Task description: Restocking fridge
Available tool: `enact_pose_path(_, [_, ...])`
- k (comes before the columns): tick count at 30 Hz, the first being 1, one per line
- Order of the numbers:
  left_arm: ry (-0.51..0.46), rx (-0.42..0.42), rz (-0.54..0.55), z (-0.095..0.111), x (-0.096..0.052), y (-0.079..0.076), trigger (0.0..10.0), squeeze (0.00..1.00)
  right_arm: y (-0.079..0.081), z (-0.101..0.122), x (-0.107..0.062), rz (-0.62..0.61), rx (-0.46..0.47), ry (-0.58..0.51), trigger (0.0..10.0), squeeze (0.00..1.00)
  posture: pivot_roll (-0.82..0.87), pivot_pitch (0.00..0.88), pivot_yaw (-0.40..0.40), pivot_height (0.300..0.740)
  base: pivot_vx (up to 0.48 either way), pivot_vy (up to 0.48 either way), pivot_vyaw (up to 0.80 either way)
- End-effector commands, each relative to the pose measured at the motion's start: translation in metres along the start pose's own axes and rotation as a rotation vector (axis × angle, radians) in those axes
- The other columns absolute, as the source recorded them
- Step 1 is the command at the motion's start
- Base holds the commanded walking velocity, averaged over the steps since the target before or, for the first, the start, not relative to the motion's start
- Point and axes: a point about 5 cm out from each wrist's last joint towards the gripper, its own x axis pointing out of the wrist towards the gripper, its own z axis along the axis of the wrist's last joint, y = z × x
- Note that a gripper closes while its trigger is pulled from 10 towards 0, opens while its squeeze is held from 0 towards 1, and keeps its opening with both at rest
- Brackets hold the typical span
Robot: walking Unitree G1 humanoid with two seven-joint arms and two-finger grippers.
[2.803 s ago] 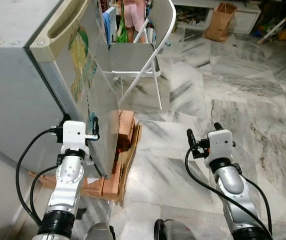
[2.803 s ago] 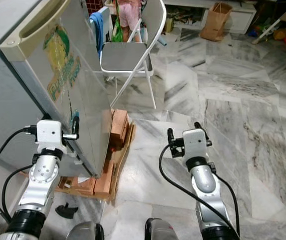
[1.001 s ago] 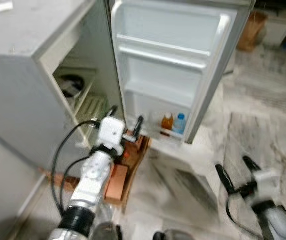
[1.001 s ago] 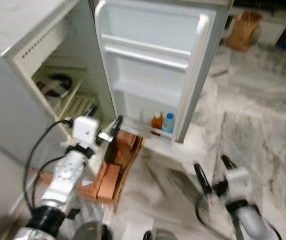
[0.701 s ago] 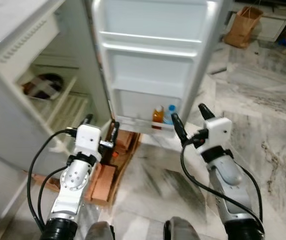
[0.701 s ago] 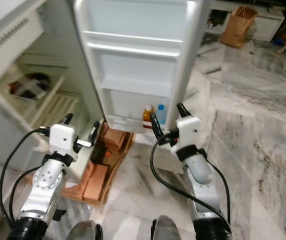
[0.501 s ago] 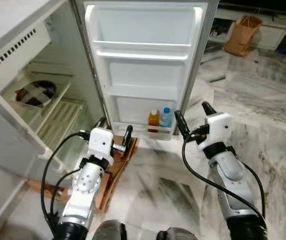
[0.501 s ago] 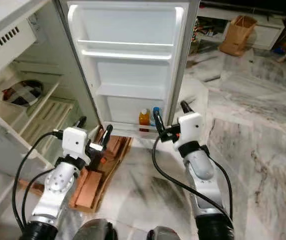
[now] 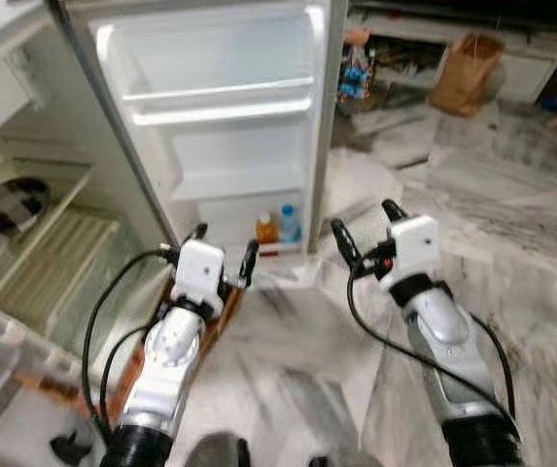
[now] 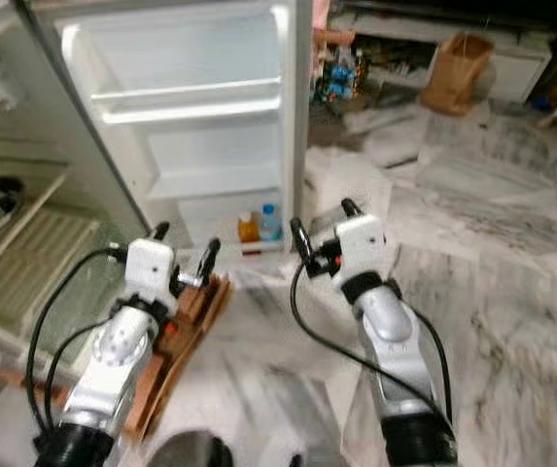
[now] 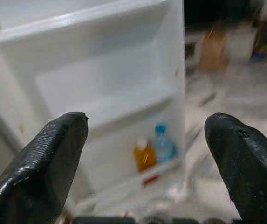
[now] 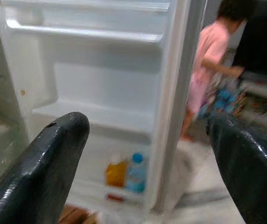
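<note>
Left gripper (image 9: 222, 255) and right gripper (image 9: 365, 232): raised side by side above the marble floor (image 9: 511, 243), fingers spread wide, both empty. Fridge (image 9: 25, 243): door (image 9: 229, 126) swung open ahead; orange bottle (image 9: 266, 229) and blue-capped bottle (image 9: 287, 223) stand touching in the lowest door shelf. Person (image 12: 207, 70) in pink beyond the door's edge.

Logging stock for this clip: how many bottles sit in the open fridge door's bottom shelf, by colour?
Orange-liquid bottle: 1
Blue-capped clear bottle: 1
Total: 2, side by side in the bottom shelf of the white fridge door.
</note>
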Motion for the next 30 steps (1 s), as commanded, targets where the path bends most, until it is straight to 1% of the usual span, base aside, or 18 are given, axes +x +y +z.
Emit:
enact_pose_path(1, [0.020, -0.004, 0.011, -0.003, -0.001, 0.001, 10.0, 0.00, -0.001, -0.002, -0.004, -0.004, -0.012, 0.017, 10.0, 0.00, 0.04, 0.107, 0.065, 0.740, 0.375, -0.292, 0.00])
enact_pose_path(4, [0.058, -0.010, 0.037, -0.012, -0.011, 0.005, 10.0, 0.00, 0.006, -0.006, -0.009, -0.031, -0.022, 0.036, 10.0, 0.00, 0.04, 0.100, 0.072, 0.740, 0.375, -0.292, 0.00])
enact_pose_path(6, [0.045, -0.027, 0.040, -0.010, -0.012, 0.007, 10.0, 0.00, 0.010, -0.009, -0.013, -0.049, -0.046, 0.029, 10.0, 0.00, 0.05, 0.095, 0.065, 0.740, 0.379, -0.289, 0.00])
enact_pose_path(8, [0.037, -0.022, 0.039, -0.008, -0.012, 0.008, 10.0, 0.00, 0.009, -0.009, -0.012, -0.092, -0.046, 0.025, 10.0, 0.00, 0.05, 0.089, 0.056, 0.740, 0.379, -0.292, 0.00])
enact_pose_path(10, [0.032, -0.009, 0.072, -0.007, -0.012, 0.013, 10.0, 0.00, 0.006, -0.008, -0.007, -0.163, -0.008, 0.022, 10.0, 0.00, 0.05, 0.087, 0.049, 0.740, 0.377, -0.292, 0.00])
enact_pose_path(12, [0.030, -0.006, 0.092, -0.006, -0.012, 0.016, 10.0, 0.00, 0.004, -0.004, -0.004, -0.210, -0.019, -0.001, 10.0, 0.00, 0.05, 0.085, 0.045, 0.740, 0.379, -0.292, 0.00])
enact_pose_path(13, [0.026, -0.008, 0.105, -0.005, -0.012, 0.017, 10.0, 0.00, -0.001, -0.004, -0.002, -0.266, 0.003, -0.001, 10.0, 0.00, 0.05, 0.088, 0.044, 0.740, 0.379, -0.292, 0.00])
enact_pose_path(15, [0.024, -0.013, 0.111, -0.004, -0.011, 0.017, 10.0, 0.00, -0.007, -0.004, -0.002, -0.305, 0.002, 0.003, 10.0, 0.00, 0.04, 0.089, 0.044, 0.740, 0.379, -0.291, 0.00])
enact_pose_path(16, [0.023, -0.023, 0.120, -0.004, -0.010, 0.016, 10.0, 0.00, -0.010, -0.004, -0.004, -0.302, -0.048, 0.003, 10.0, 0.00, 0.04, 0.088, 0.047, 0.740, 0.368, -0.304, 0.00])
enact_pose_path(17, [0.025, -0.027, 0.119, -0.004, -0.011, 0.014, 10.0, 0.00, -0.011, -0.006, -0.005, -0.296, -0.055, 0.015, 10.0, 0.00, 0.04, 0.085, 0.050, 0.740, 0.368, -0.304, 0.00])
enact_pose_path(18, [0.027, -0.030, 0.117, -0.005, -0.011, 0.013, 10.0, 0.00, -0.012, -0.008, -0.006, -0.293, -0.056, 0.023, 10.0, 0.00, 0.04, 0.085, 0.050, 0.740, 0.368, -0.304, 0.00])
enact_pose_path(20, [0.034, -0.029, 0.100, -0.006, -0.011, 0.007, 10.0, 0.00, -0.016, -0.015, -0.009, -0.297, -0.031, 0.057, 10.0, 0.00, 0.04, 0.079, 0.043, 0.740, 0.369, -0.306, -0.80])
enact_pose_path(22, [0.031, -0.025, 0.089, -0.005, -0.009, 0.005, 10.0, 0.00, -0.017, -0.016, -0.009, -0.300, -0.037, 0.064, 10.0, 0.00, 0.04, 0.080, 0.041, 0.740, 0.369, -0.304, -0.80])
enact_pose_path(26, [0.013, -0.022, 0.130, 0.001, -0.002, 0.011, 10.0, 0.00, -0.018, -0.010, 0.004, -0.326, -0.026, 0.045, 10.0, 0.00, 0.03, 0.096, 0.041, 0.740, 0.366, -0.306, -0.80])
enact_pose_path(28, [0.009, -0.018, 0.134, 0.003, -0.001, 0.012, 10.0, 0.00, -0.016, -0.008, 0.007, -0.327, -0.021, 0.036, 10.0, 0.00, 0.03, 0.103, 0.040, 0.740, 0.366, -0.306, -0.80])
enact_pose_path(29, [0.003, -0.013, 0.133, 0.005, 0.001, 0.012, 10.0, 0.00, -0.015, -0.005, 0.010, -0.321, -0.025, 0.028, 10.0, 0.00, 0.03, 0.132, 0.031, 0.740, 0.364, -0.307, -0.80])
enact_pose_path(30, [-0.002, -0.009, 0.131, 0.008, 0.001, 0.012, 10.0, 0.00, -0.013, -0.003, 0.011, -0.313, -0.025, 0.020, 10.0, 0.00, 0.03, 0.132, 0.031, 0.740, 0.364, -0.311, -0.80])
